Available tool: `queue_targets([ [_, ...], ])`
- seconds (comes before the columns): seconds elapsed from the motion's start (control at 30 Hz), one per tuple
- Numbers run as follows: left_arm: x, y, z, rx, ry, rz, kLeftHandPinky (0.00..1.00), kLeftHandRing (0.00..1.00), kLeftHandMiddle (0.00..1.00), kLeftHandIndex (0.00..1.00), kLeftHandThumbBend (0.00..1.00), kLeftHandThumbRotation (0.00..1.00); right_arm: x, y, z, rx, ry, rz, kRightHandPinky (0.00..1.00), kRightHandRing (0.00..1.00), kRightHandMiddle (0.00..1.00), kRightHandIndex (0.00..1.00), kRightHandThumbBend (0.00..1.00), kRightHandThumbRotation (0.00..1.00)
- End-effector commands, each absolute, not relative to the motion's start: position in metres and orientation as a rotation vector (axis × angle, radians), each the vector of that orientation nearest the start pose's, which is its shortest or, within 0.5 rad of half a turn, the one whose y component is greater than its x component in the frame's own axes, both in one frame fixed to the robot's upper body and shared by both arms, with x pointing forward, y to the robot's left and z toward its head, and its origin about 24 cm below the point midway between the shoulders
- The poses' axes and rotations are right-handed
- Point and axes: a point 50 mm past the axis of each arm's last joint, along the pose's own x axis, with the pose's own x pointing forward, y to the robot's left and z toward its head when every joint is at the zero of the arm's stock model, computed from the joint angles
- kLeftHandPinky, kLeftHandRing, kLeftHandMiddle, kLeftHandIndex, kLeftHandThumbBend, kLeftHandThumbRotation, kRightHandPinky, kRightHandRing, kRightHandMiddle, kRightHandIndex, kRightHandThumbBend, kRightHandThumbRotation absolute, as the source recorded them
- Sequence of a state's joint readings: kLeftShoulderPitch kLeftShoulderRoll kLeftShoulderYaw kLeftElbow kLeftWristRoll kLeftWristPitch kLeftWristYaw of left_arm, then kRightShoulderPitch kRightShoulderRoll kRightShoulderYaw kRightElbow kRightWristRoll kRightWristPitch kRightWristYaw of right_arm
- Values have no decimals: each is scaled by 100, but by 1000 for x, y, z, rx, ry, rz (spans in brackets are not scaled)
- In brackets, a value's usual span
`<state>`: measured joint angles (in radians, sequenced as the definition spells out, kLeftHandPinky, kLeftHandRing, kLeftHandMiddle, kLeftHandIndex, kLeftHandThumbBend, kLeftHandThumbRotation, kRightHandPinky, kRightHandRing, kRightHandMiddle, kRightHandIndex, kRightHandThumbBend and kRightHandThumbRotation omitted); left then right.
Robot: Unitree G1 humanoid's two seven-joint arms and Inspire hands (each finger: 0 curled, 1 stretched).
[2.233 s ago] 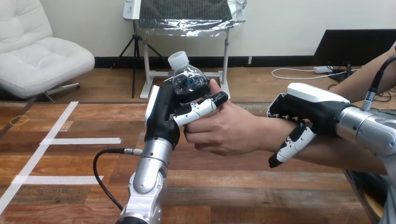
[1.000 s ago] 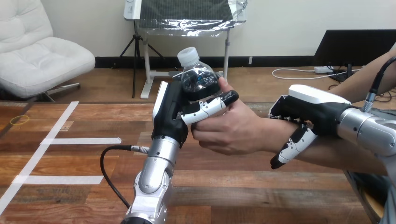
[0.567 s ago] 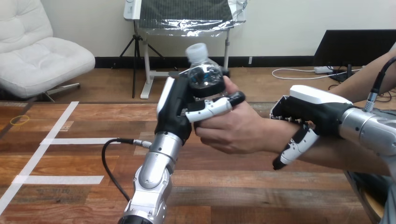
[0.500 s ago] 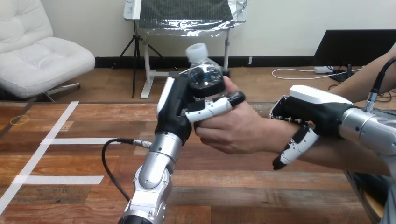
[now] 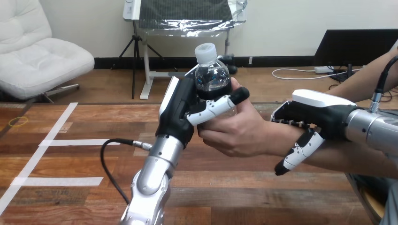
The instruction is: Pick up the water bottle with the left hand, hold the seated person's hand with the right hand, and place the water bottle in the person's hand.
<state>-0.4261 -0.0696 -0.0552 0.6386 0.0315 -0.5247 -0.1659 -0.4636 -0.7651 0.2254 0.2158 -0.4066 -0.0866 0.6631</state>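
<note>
Water bottle (image 5: 212, 77) upright, cap (image 5: 205, 50) uppermost

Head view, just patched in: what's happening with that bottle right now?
The left hand holds the water bottle upright above the table, fingers curled round it. The person's hand is wrapped round its lower part too, so both are on it. The right hand clasps the person's wrist, fingers over the top, thumb down the near side.

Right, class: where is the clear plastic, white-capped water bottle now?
In the head view's upper centre, the water bottle sits in the left hand, against the person's hand.
</note>
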Motion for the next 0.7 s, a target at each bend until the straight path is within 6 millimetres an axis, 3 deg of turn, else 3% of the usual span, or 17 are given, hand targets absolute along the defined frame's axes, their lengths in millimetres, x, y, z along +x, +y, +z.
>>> queue_targets([
  [0.0, 309, 74, 77, 38, -378, -414, 89, 87, 84, 85, 93, 96, 314, -233, 123, -1253, 162, 652, 52, 62, 69, 76, 100, 78],
  [0.67, 286, 104, 80, -16, -391, -333, 87, 88, 86, 86, 87, 100, 306, -242, 121, -1156, 179, 611, 55, 66, 73, 84, 100, 77],
])
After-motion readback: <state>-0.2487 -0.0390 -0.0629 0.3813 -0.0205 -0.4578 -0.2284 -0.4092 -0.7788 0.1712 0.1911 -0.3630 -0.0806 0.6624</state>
